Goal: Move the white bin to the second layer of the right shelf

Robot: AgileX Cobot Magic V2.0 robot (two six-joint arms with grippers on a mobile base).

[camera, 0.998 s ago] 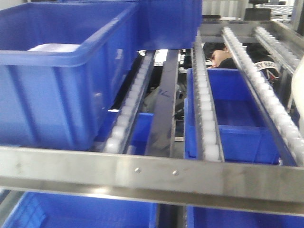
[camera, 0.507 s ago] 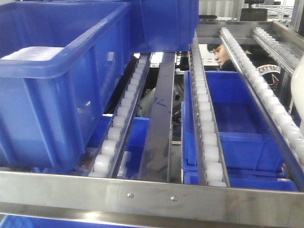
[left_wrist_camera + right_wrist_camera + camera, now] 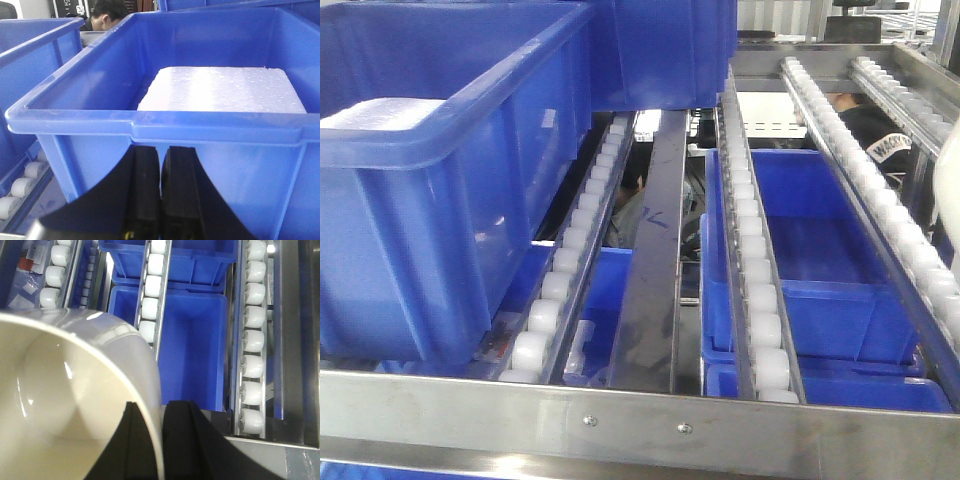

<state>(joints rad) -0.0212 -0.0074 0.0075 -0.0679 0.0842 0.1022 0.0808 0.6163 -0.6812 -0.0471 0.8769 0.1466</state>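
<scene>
The view has slid a little since a moment ago: the front bar (image 3: 640, 425) sits lower in the picture, and the person (image 3: 870, 125) behind the rack has moved to the right.

The right gripper (image 3: 161, 440) pinches the rim of the white bin (image 3: 60, 405), one finger inside and one outside. The bin hangs above the shelf (image 3: 252, 335), over its rails of white rollers (image 3: 755, 260). A blue crate (image 3: 187, 350) lies below the rails.

The left gripper (image 3: 161, 200) has its fingers pressed together, holding nothing. It is just in front of a big blue crate (image 3: 165, 125) with a white foam block (image 3: 225, 90) inside.
</scene>
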